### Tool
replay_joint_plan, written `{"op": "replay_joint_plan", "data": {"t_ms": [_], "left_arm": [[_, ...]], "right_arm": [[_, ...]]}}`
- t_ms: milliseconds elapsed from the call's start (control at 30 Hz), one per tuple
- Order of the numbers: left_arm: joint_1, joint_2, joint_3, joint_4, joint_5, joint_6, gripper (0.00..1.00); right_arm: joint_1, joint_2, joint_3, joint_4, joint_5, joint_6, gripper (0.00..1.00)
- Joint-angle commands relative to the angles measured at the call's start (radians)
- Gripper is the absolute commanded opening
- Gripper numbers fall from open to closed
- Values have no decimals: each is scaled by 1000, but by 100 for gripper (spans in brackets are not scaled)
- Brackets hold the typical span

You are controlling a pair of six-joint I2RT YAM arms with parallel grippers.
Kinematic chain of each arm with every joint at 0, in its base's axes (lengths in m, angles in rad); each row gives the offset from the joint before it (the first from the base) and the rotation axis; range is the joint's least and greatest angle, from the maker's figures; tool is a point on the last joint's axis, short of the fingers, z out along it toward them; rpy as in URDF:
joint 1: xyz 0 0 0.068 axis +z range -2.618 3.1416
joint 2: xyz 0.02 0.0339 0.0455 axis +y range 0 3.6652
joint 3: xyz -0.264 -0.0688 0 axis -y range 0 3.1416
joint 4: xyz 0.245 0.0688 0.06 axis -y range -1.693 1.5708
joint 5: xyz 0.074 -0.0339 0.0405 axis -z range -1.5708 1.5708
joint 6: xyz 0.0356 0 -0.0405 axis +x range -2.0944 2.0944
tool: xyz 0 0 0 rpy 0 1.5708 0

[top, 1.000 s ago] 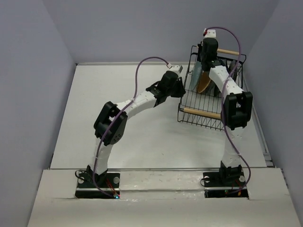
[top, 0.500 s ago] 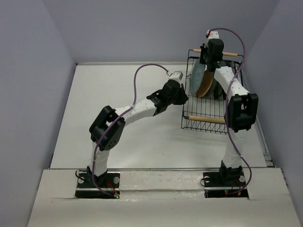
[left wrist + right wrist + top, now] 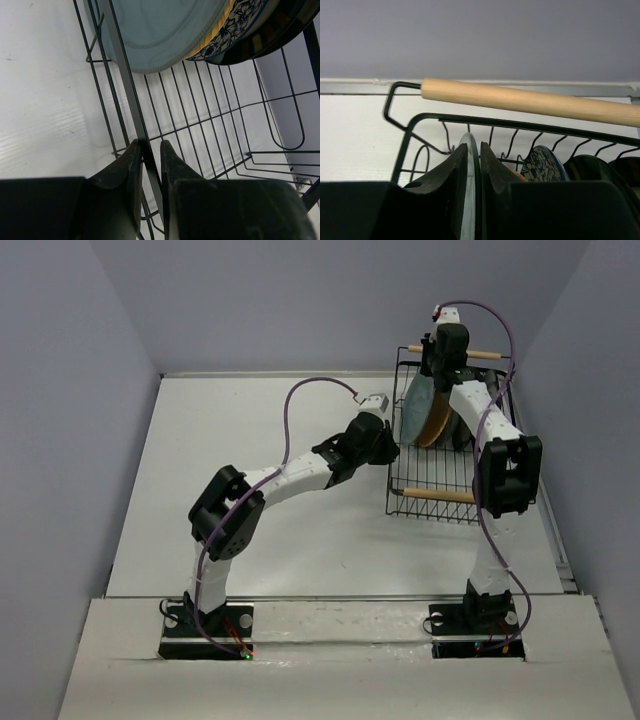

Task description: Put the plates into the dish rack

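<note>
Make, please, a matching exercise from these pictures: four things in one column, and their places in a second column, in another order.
Things
1. left gripper
2. right gripper
3. flowered plate
4. far wooden handle

Places
A. astride the teal plate rim
B. standing inside the dish rack
C. astride a side wire of the rack
D. across the rack's far end

Pairs: 1-C, 2-A, 3-B, 4-D
</note>
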Motion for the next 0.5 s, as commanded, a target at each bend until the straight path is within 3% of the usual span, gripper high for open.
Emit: {"op": "replay_joint_plan", "data": {"t_ms": [0, 133, 267, 400, 467], "left_arm": [[-124, -80, 16, -15, 247, 93, 6], [-124, -82, 17, -27, 241, 104, 7], [-121, -86, 17, -33, 239, 109, 15], [-113, -94, 19, -35, 219, 113, 28], [-107, -100, 19, -41, 204, 113, 37]], "right_arm": [[9, 81, -6, 2, 89, -4, 30], [9, 77, -2, -2, 119, -1, 35], [9, 57, -18, -2, 128, -2, 39], [9, 26, -24, -4, 100, -4, 41], [9, 8, -21, -2, 91, -1, 47]]}}
